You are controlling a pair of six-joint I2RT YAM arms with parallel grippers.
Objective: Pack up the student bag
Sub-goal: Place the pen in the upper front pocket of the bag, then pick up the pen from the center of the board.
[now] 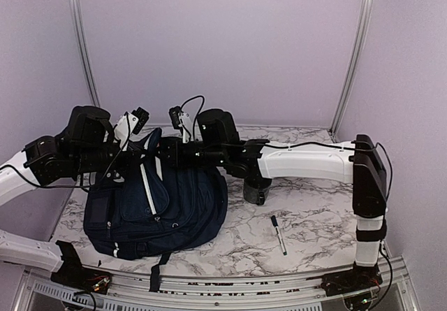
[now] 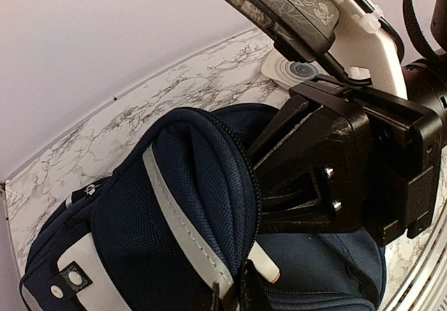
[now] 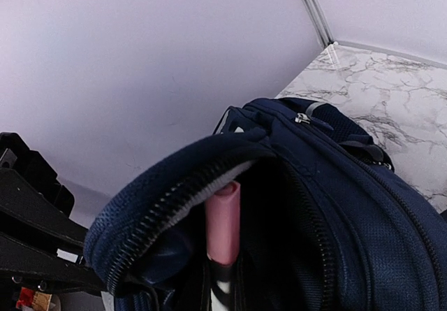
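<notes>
The bag (image 1: 157, 199) lay on the table (image 1: 314, 217) at the left, its flap (image 2: 199, 185) raised into a peak where both arms met. The left claw (image 1: 138, 125) was together and seemed pinched on the flap's zip edge, though its fingers did not show plainly. The right claw (image 2: 276, 185) reached under the flap into the mouth, its fingers nearly together, apparently around a pink pen (image 3: 223, 223) that stood upright just inside the opening. The step in hand looked like dropping that pen in. To do it well, the left claw needed to hold the flap high and taut so the mouth gaped. The right needed to go deeper, past the zip teeth, before letting go, lest the pen catch on the rim and tip out. A marker (image 1: 279, 234) and a dark cup (image 1: 255, 189) sat on the table, right of the bag.
</notes>
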